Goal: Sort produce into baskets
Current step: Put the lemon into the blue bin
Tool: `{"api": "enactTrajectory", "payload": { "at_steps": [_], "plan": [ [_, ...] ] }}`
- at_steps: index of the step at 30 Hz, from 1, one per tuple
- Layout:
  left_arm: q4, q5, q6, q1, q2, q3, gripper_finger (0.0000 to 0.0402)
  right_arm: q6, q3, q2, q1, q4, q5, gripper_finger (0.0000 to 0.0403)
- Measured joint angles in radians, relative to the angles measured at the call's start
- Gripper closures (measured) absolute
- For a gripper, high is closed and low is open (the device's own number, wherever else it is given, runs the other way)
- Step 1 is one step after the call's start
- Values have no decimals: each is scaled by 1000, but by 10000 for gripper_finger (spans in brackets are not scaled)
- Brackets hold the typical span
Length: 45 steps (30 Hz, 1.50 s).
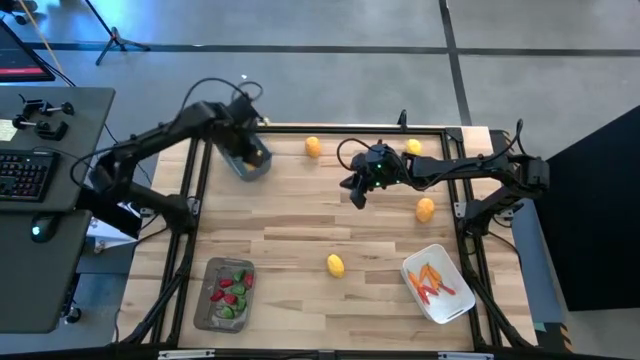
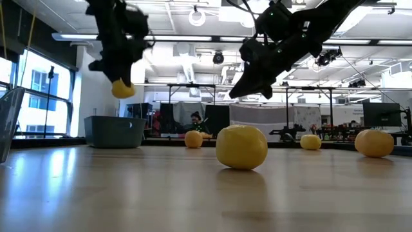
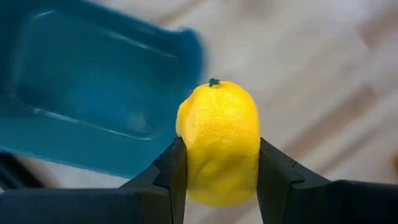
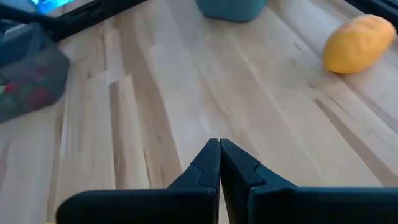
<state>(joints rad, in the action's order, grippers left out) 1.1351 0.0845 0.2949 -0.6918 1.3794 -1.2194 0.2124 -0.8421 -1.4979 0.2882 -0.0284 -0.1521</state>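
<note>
My left gripper (image 1: 243,142) is shut on a yellow lemon (image 3: 217,140) high above the table, at the far left by the blue-grey tub (image 3: 93,87). In the low view the lemon (image 2: 122,88) hangs above the tub (image 2: 114,131). My right gripper (image 4: 219,163) hovers shut and empty over the table's middle (image 1: 358,192). Loose fruits lie on the wood: a lemon and an orange fruit at the far side (image 1: 313,146) (image 1: 413,147), an orange one at the right (image 1: 425,209), a lemon nearer the front (image 1: 335,265). My left gripper pinches the lemon by its two long sides (image 3: 186,155) between its two fingers. The fingers come from above, pointing steeply down, and lie along the lemon. Its green stem end (image 3: 213,82) points away from the gripper. It is lifted clear of table and tub.
A shallow grey tray (image 1: 210,300) with red and green pieces stands at the near left. A white tub (image 1: 450,305) with thin orange sticks stands at the near right. Bare wood lies between them and around the middle.
</note>
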Motion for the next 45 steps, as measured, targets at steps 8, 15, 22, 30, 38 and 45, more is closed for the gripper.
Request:
{"api": "enactTrajectory", "payload": {
  "at_steps": [8,15,22,30,38,45],
  "plan": [
    [-111,23,-44,-228,118,10,288,121,0,0,-2,-2,81,403],
    [-113,40,-160,-286,241,10,278,144,0,0,-2,-2,119,403],
    [-169,41,-223,-282,277,10,265,154,0,0,-5,-2,123,403],
    [-165,37,-234,-258,277,10,192,148,0,0,-5,-2,124,403],
    [-189,34,-289,-227,263,10,165,146,0,0,-5,-5,124,403],
    [-297,12,-274,-227,145,10,199,153,0,0,-5,-5,123,403]
  ]
}}
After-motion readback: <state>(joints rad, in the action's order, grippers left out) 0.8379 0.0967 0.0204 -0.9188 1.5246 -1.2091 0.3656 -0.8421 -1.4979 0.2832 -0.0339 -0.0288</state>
